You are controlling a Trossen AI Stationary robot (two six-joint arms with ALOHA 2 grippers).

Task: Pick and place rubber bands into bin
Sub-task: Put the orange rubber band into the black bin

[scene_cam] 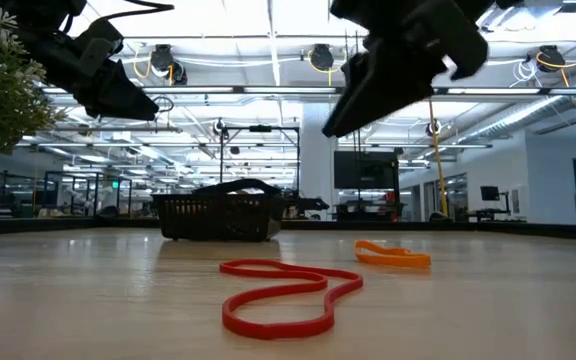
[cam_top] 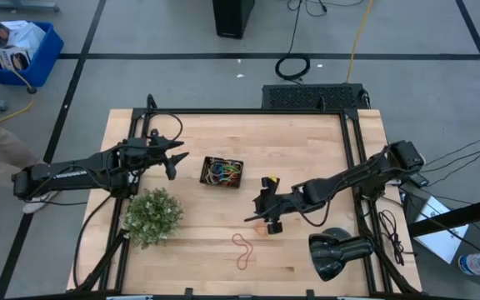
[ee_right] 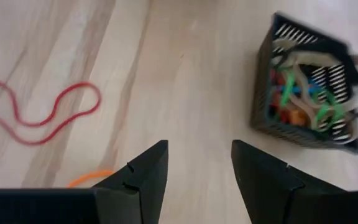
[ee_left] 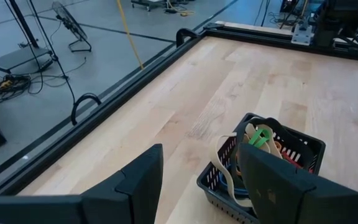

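Observation:
The small black mesh bin (cam_top: 222, 172) stands mid-table with several coloured rubber bands inside; it also shows in the left wrist view (ee_left: 263, 168) and the right wrist view (ee_right: 309, 93). A red rubber band (cam_top: 242, 249) lies flat near the table's near edge, an orange rubber band (cam_top: 261, 227) beside my right gripper. My right gripper (cam_top: 263, 212) is open and empty, above the table between the bin and the orange band (ee_right: 89, 179). My left gripper (cam_top: 176, 160) is open and empty, left of the bin.
A green plant (cam_top: 152, 217) stands at the near left. A black lamp-like object (cam_top: 337, 252) lies at the near right. A blue crate (cam_top: 19, 52) sits on the floor beyond the table. Bare wood lies between the bin and the red band.

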